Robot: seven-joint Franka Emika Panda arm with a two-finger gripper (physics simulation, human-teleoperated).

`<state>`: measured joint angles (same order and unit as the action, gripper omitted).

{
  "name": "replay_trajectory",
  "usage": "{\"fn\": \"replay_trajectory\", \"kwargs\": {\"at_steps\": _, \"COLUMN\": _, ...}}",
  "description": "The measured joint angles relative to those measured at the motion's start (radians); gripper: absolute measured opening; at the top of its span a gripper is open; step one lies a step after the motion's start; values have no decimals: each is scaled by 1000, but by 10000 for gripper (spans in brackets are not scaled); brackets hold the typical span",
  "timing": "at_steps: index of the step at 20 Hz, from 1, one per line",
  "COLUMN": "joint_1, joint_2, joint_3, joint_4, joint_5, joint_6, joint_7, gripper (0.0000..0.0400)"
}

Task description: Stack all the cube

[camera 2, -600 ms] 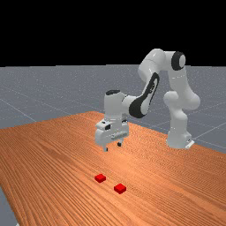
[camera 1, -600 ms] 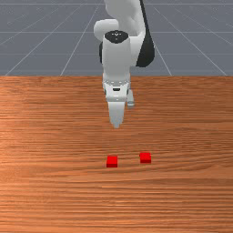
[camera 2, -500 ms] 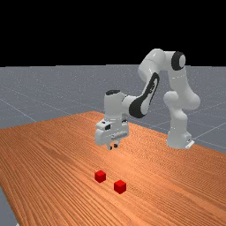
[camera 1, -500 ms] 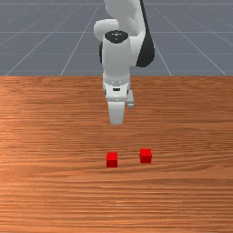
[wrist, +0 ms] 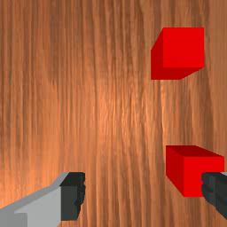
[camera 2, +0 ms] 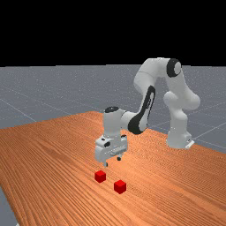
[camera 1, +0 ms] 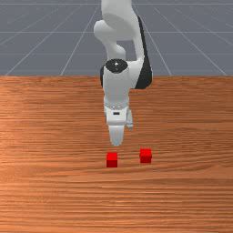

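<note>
In the far view my gripper hangs low over the table with its fingers apart and no cube between them. The front view's left red cube is nearer to the hand than the right red cube. Both rest apart on the wood. In the wrist view the gripper is open. One fingertip covers part of the closer cube, which lies lower than the fingers, outside the gap. The other cube lies farther from the fingers.
The orange-brown table reaches around both cubes. In the far view the arm comes over the table from its base at the right. A table edge runs down the far view's left side.
My hand has come down and toward the cubes. The fingers stand wider apart than half a second ago. Both cubes show taller above the wood than in the earliest pictures.
</note>
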<state>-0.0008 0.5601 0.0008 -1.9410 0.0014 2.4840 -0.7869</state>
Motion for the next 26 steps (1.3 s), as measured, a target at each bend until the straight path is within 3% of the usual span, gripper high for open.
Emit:
{"fn": "replay_trajectory", "kwargs": {"at_steps": 1, "joint_1": 4, "joint_2": 9, "joint_3": -4, "joint_4": -11, "joint_5": 4, "joint_6": 38, "joint_7": 19, "gripper": 393}}
{"fn": "replay_trajectory", "kwargs": {"at_steps": 9, "joint_1": 123, "joint_2": 28, "joint_3": 8, "joint_4": 12, "joint_5": -7, "joint_6": 26, "joint_7": 174, "gripper": 400}}
{"fn": "replay_trajectory", "kwargs": {"at_steps": 12, "joint_1": 121, "joint_2": 75, "joint_3": 18, "joint_4": 62, "joint_5": -6, "joint_6": -12, "joint_7": 153, "gripper": 400}}
{"fn": "replay_trajectory", "kwargs": {"at_steps": 16, "joint_1": 118, "joint_2": 199, "joint_3": 17, "joint_4": 128, "joint_5": -7, "joint_6": 43, "joint_7": 152, "gripper": 399}}
{"fn": "replay_trajectory", "kwargs": {"at_steps": 20, "joint_1": 75, "joint_2": 194, "joint_3": 19, "joint_4": 117, "joint_5": -6, "joint_6": 47, "joint_7": 96, "gripper": 396}}
{"fn": "replay_trajectory", "kwargs": {"at_steps": 21, "joint_1": 71, "joint_2": 199, "joint_3": 17, "joint_4": 119, "joint_5": -7, "joint_6": 65, "joint_7": 96, "gripper": 372}}
{"fn": "replay_trajectory", "kwargs": {"at_steps": 26, "joint_1": 59, "joint_2": 192, "joint_3": 33, "joint_4": 91, "joint_5": 7, "joint_6": 117, "joint_7": 87, "gripper": 397}}
